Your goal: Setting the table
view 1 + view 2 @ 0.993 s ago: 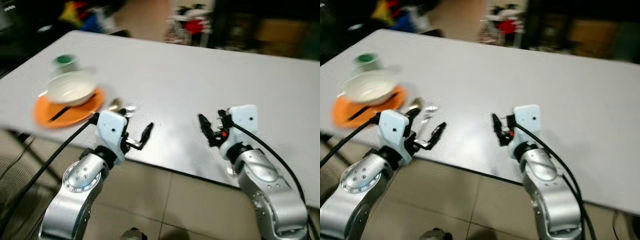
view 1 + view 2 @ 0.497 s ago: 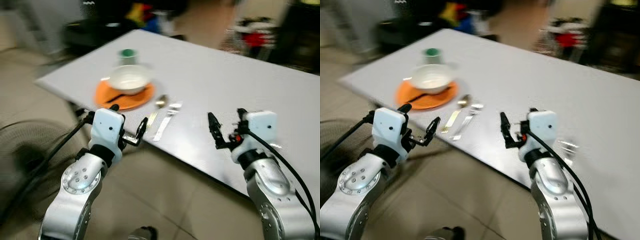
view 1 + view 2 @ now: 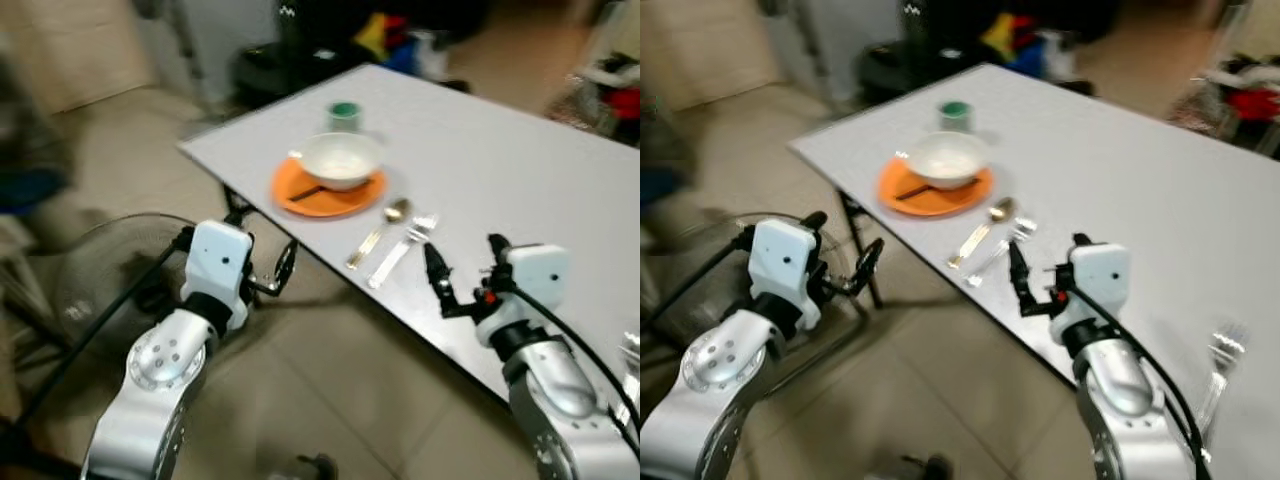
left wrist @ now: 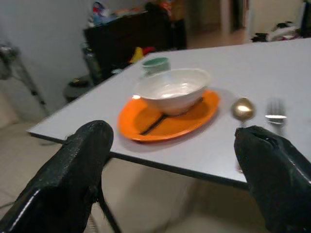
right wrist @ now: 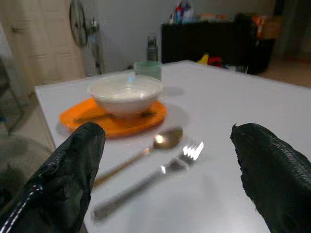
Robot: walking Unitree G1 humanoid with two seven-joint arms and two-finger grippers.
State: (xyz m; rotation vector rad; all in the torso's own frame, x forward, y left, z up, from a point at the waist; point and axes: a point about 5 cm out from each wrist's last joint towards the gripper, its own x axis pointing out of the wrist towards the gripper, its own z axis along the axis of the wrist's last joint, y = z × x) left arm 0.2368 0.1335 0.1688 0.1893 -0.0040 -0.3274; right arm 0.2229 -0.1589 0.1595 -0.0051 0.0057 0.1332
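An orange plate (image 3: 330, 193) with a white bowl (image 3: 342, 160) on it sits near the corner of the white table (image 3: 500, 160). A dark stick (image 3: 305, 192) lies on the plate under the bowl. A green cup (image 3: 344, 113) stands behind them. A gold spoon (image 3: 380, 228) and a silver fork (image 3: 400, 248) lie side by side to the plate's right. My left gripper (image 4: 177, 145) is open, over the floor short of the table's edge. My right gripper (image 3: 465, 265) is open and empty at the table's near edge, just beside the fork's handle.
A second fork (image 3: 1220, 365) lies further right on the table. A standing fan (image 3: 100, 285) lies low on the tiled floor at my left, by the table leg (image 3: 235, 205). Dark furniture and coloured clutter (image 3: 390, 35) stand behind the table.
The whole picture has shifted, so the camera has moved: the table now lies further ahead and to the right, with more floor showing. Both grippers stay open in the same pose.
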